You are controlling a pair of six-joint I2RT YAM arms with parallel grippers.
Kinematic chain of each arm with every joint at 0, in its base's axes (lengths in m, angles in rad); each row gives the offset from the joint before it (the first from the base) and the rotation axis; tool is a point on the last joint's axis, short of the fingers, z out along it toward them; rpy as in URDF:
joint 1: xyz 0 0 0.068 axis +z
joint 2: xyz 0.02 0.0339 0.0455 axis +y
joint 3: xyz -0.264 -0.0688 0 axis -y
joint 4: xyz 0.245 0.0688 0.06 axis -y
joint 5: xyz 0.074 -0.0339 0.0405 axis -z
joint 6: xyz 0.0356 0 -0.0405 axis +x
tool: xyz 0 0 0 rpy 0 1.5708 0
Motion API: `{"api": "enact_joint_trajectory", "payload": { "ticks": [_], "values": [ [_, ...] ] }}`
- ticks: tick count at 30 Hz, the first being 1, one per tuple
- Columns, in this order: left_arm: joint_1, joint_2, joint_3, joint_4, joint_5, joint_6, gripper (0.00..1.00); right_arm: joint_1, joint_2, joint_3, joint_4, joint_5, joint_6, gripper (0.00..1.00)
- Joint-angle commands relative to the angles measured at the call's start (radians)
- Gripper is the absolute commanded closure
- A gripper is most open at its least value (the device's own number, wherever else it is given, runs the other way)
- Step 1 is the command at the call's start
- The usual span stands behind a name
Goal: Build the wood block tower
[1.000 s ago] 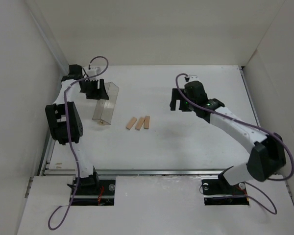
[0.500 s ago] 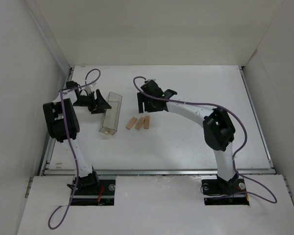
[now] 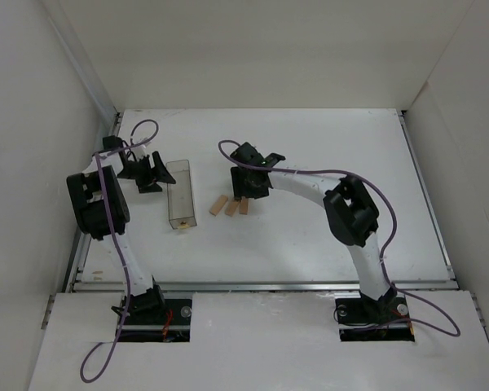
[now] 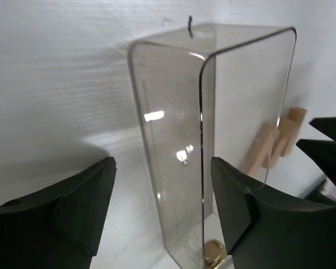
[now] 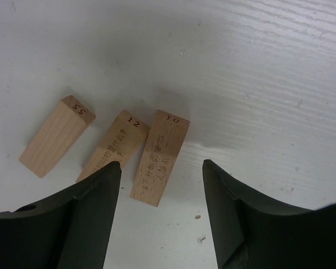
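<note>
Blocks (image 3: 231,205): three lying flat mid-bench (image 3: 326,147), side by side, nothing stacked. My right hand (image 3: 248,187) swung in from 3 o'clock, now low over them, spread wide, empty. Left hand (image 3: 147,173) wide too, right beside box (image 3: 180,195) on its 9 o'clock side. I judge first pick next.

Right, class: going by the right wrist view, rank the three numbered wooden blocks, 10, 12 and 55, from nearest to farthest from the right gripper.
1. Block 10, rightmost, lying centred under the open right gripper.
2. Block 12, in the middle, just left of it.
3. Block 55, leftmost, out past the left finger.
</note>
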Motion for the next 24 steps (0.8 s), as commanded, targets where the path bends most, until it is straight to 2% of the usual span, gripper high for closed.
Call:
{"api": "enact_joint_trajectory", "payload": {
  "ticks": [1,8,10,13,14,18,20,21,24],
  "values": [
    [-0.001,-0.067,0.041,0.029,-0.203,0.084,0.32,0.013,0.030,0.049,-0.016,-0.023,-0.009,0.35],
    [-0.048,-0.251,0.050,0.068,-0.348,0.214,0.23,0.013,0.061,0.058,-0.043,-0.005,-0.009,0.43],
    [-0.058,-0.294,0.040,0.101,-0.390,0.268,0.14,0.013,0.071,0.058,-0.043,-0.005,-0.018,0.47],
    [-0.105,-0.361,0.040,0.123,-0.463,0.334,0.08,0.013,0.090,0.067,-0.043,-0.005,-0.027,0.59],
    [-0.105,-0.372,0.040,0.123,-0.475,0.354,0.08,0.013,0.090,0.067,-0.043,-0.014,-0.027,0.69],
    [-0.130,-0.395,0.063,0.100,-0.484,0.404,0.07,0.001,0.056,0.040,-0.008,-0.028,-0.040,1.00],
    [-0.157,-0.406,0.092,0.083,-0.527,0.429,0.07,-0.018,0.015,0.020,0.028,-0.037,-0.049,1.00],
    [-0.170,-0.406,0.115,0.083,-0.559,0.440,0.07,-0.038,-0.014,-0.014,0.051,-0.037,-0.067,1.00],
    [-0.263,-0.418,0.152,0.123,-0.911,0.486,0.08,-0.067,-0.186,-0.150,0.234,-0.123,-0.182,1.00]
  ]
}}
